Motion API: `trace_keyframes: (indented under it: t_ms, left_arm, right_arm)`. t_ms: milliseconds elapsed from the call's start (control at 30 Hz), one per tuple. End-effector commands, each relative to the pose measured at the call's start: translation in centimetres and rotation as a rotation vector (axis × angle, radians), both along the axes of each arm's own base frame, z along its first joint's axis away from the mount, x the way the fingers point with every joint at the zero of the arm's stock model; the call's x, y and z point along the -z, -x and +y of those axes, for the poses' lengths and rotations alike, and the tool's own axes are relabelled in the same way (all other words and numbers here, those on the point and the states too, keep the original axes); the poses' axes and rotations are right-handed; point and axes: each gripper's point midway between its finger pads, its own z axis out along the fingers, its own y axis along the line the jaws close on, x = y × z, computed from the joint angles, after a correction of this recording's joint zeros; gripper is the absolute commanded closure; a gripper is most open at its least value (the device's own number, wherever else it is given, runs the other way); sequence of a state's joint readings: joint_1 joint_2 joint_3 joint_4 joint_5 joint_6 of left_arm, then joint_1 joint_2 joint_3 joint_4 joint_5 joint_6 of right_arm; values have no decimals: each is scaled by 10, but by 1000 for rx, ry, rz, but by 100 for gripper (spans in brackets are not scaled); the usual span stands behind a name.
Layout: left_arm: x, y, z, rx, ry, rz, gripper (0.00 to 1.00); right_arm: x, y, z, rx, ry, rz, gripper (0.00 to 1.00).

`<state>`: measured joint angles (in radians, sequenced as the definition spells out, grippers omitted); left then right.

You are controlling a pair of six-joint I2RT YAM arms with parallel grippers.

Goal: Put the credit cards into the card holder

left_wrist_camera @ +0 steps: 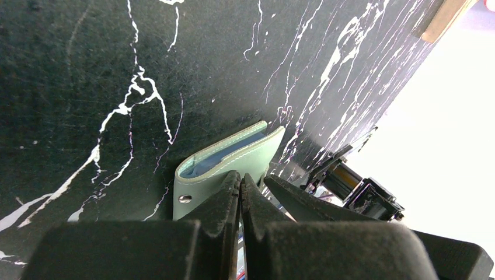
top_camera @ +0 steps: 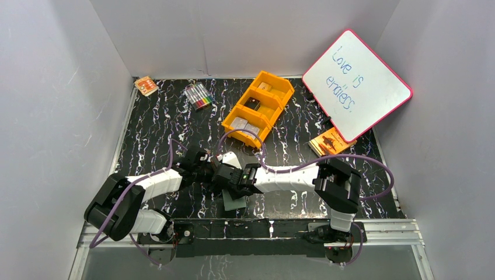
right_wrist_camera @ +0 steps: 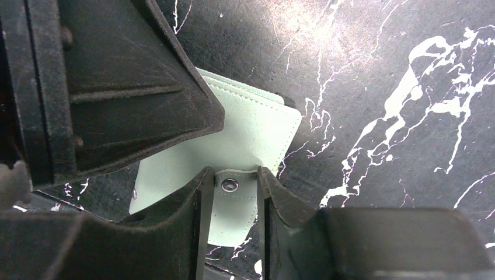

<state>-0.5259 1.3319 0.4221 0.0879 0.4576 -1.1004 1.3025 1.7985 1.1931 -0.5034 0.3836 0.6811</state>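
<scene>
The card holder (top_camera: 235, 202), a sage-green wallet, lies near the table's front edge between both arms. In the left wrist view it (left_wrist_camera: 233, 153) gapes a little and shows its blue-grey inside. My left gripper (left_wrist_camera: 240, 176) is shut, its tips against the wallet's upper cover (top_camera: 220, 185). My right gripper (right_wrist_camera: 231, 175) has its jaws narrow around the wallet's (right_wrist_camera: 251, 128) snap tab, which fills the gap between them. The credit cards (top_camera: 245, 123), pale and thin, lie in the front compartment of the orange tray (top_camera: 274, 87).
A pink-framed whiteboard (top_camera: 356, 84) leans at the back right, with an orange booklet (top_camera: 331, 142) below it. A pack of markers (top_camera: 198, 95) and a small orange box (top_camera: 146, 86) lie at the back left. White walls enclose the table.
</scene>
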Motion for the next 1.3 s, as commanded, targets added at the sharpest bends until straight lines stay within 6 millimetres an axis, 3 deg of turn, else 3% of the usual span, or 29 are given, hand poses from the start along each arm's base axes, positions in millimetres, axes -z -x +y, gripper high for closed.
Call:
trace_keyframes:
  t_ms: [0,367,567,733,900,1067,1200,1267]
  left_arm:
    - [22,18,18,13,-120,73,100]
    - [30,20,25,5,-156,82,100]
    - [34,23,27,4,-166,87,100]
    - [36,25,29,1,-173,91,100]
    - [34,25,28,2,-164,84,100]
    - [14,18,21,24,-113,17,100]
    - [-7,10,16,33,-85,-42,100]
    - [-18,6,13,41,-70,-71,90]
  right_arm:
    - [-8,-8,-8,31,35,-43,63]
    - [-14,-7,-16,59,21,-45,77]
    - [-14,-5,-20,85,12,-37,100]
    - [-17,-4,-23,108,2,-36,100]
    - [-20,-7,-40,169,-15,-43,100]
    - [-16,-8,-68,246,-60,-4,100]
    - [-22,-9,-76,260,-165,11,100]
    - [-31,-9,-75,240,-225,-1,100]
